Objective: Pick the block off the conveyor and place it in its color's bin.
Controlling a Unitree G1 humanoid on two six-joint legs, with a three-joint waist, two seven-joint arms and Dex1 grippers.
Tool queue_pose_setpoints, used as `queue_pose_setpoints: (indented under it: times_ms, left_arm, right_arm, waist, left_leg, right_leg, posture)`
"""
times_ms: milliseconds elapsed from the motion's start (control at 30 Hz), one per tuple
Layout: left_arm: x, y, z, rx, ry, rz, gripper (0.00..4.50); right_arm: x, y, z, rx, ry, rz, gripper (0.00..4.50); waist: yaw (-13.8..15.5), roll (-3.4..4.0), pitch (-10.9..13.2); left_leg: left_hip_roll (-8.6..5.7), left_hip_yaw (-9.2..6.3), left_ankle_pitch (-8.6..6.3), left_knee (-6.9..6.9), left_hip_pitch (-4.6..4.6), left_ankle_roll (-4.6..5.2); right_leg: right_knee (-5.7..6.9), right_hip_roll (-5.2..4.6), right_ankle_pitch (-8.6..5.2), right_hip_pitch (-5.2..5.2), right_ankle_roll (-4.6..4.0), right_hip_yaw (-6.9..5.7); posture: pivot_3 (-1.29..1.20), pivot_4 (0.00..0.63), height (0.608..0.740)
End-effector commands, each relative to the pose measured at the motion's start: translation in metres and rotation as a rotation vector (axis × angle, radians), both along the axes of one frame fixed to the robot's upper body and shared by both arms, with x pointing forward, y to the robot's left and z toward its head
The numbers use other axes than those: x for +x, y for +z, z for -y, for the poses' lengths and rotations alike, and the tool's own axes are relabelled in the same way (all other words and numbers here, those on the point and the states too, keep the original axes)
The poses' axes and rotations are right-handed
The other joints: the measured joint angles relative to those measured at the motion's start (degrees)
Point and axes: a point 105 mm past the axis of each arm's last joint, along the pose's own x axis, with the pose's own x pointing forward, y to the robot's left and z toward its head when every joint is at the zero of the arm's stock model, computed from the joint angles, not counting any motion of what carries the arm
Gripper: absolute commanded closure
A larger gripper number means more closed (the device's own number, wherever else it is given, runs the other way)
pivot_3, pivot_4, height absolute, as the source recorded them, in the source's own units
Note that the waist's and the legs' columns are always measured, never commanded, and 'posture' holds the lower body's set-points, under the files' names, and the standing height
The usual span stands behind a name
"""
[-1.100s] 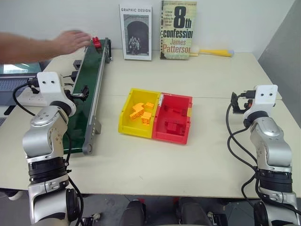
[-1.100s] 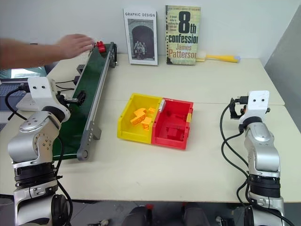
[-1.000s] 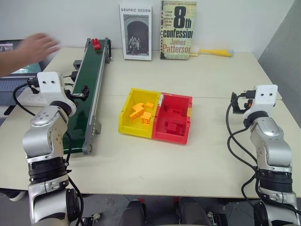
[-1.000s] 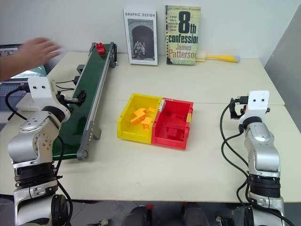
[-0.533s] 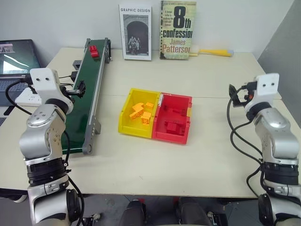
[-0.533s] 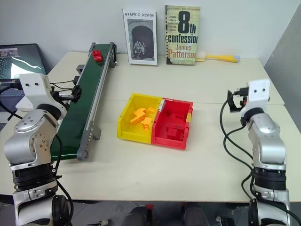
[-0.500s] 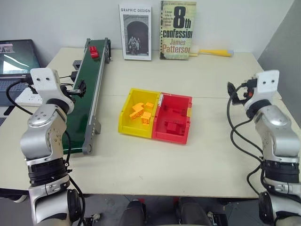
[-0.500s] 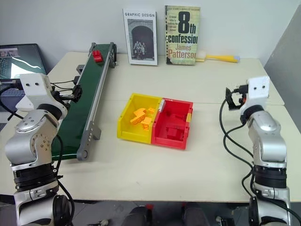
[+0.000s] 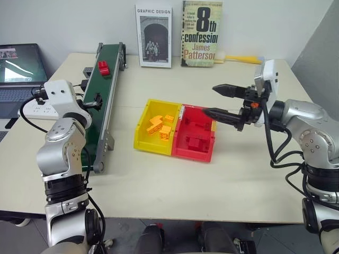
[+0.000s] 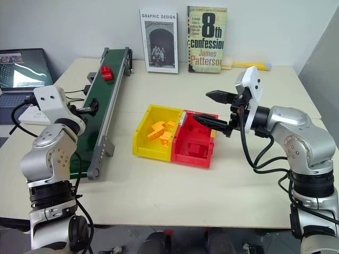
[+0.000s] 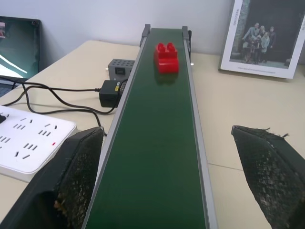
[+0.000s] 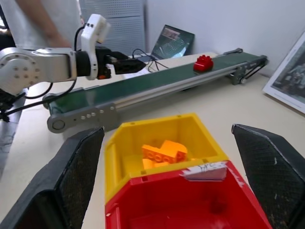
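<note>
The block (image 9: 103, 67), a small red brick, lies on the conveyor (image 9: 98, 124) toward its far end, on the table's left side. My left gripper (image 11: 166, 130) is open above the near half of the belt, one finger to each side, well short of the block (image 11: 166, 57). The red bin (image 9: 192, 154) sits mid-table, joined to a yellow bin (image 9: 150, 145). Open and holding nothing, my right gripper (image 9: 210, 100) points left, level, over the red bin's right edge.
Orange bricks lie in the yellow bin and red ones in the red bin. Two books (image 9: 200, 33) stand at the back, with a yellow-handled tool (image 9: 241, 59) beside them. A laptop (image 9: 20, 63), a power strip (image 11: 28, 143) and cables lie left of the belt.
A person's hand left the block at the belt's far end and withdrew. The block has ridden nearer along the belt. My right gripper swung left and up to the red bin.
</note>
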Motion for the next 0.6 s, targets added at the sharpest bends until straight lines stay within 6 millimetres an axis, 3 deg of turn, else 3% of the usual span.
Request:
queue_pose_setpoints:
  times_ms: [33,600]
  left_arm:
    - [0.004,0.014,0.001,0.028,0.013,0.039,0.02]
    - [0.017,0.001,0.009,0.009,0.007,-0.01,0.02]
  right_arm:
    - [-0.014,0.013,-0.009,-0.003,0.059,0.052,0.0]
    - [-0.022,0.015,-0.013,0.021,0.037,0.015,0.0]
  waist:
    - [0.0,0.0,0.0]
    - [0.0,0.0,0.0]
  left_leg:
    - [0.0,0.0,0.0,0.0,0.0,-0.01]
    - [0.0,-0.03,0.06,0.0,-0.06,-0.11]
  right_leg:
    - [0.0,0.0,0.0,0.0,0.0,0.0]
    - [-0.04,-0.02,0.0,-0.03,0.0,-0.02]
  posture:
    - [0.0,0.15,0.74]
    - [0.0,0.15,0.74]
